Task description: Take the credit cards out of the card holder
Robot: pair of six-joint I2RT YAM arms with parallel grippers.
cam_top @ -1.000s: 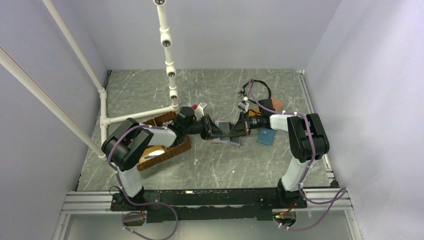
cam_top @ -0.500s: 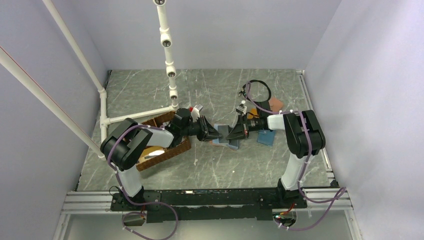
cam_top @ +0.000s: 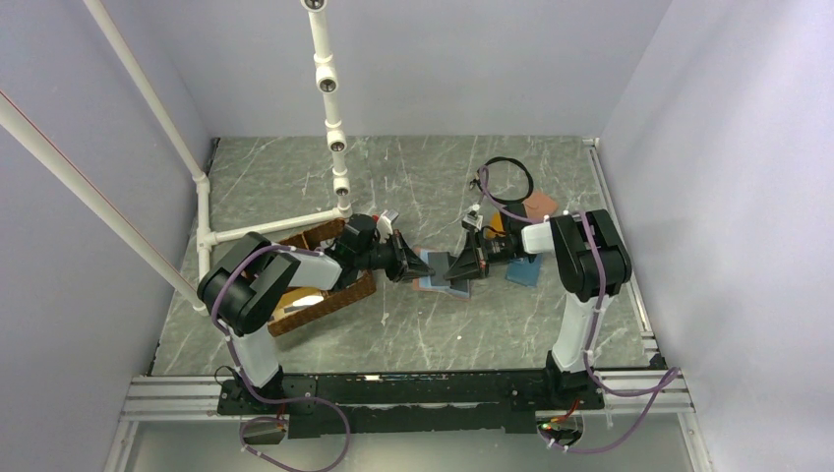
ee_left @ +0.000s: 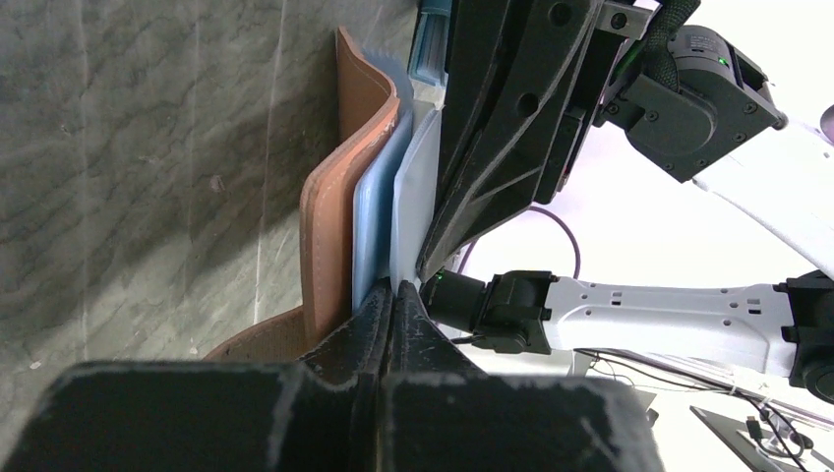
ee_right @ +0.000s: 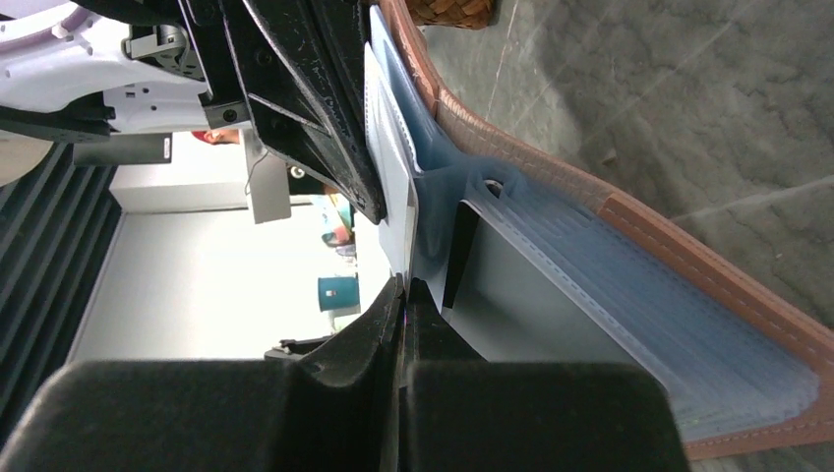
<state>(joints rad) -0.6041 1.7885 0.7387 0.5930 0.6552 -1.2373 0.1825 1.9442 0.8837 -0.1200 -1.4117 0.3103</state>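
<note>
The salmon-pink card holder point(cam_top: 440, 282) is open between my two grippers, low over the table. In the left wrist view its leather cover point(ee_left: 329, 206) bends beside the light-blue pockets point(ee_left: 372, 216). My left gripper point(ee_left: 391, 291) is shut on a pale inner leaf point(ee_left: 413, 187) of the holder. My right gripper point(ee_right: 403, 291) is shut on a thin pale card edge point(ee_right: 391, 187) beside that leaf. A grey-silver credit card point(ee_right: 521, 285) sits in a pocket of the holder point(ee_right: 688, 251). In the top view the left gripper point(cam_top: 423, 265) and right gripper point(cam_top: 453, 267) nearly touch tip to tip.
A teal-blue wallet point(cam_top: 522, 270) lies right of the holder, and an orange wallet point(cam_top: 540, 206) lies behind it by a black cable loop point(cam_top: 506, 175). A woven basket point(cam_top: 320, 290) sits under the left arm. White pipe frame point(cam_top: 266, 228) stands at back left.
Both grippers have come down from a raised hold and the holder is now low over the table. The right arm's elbow has swung left and the tips have stayed close together.
</note>
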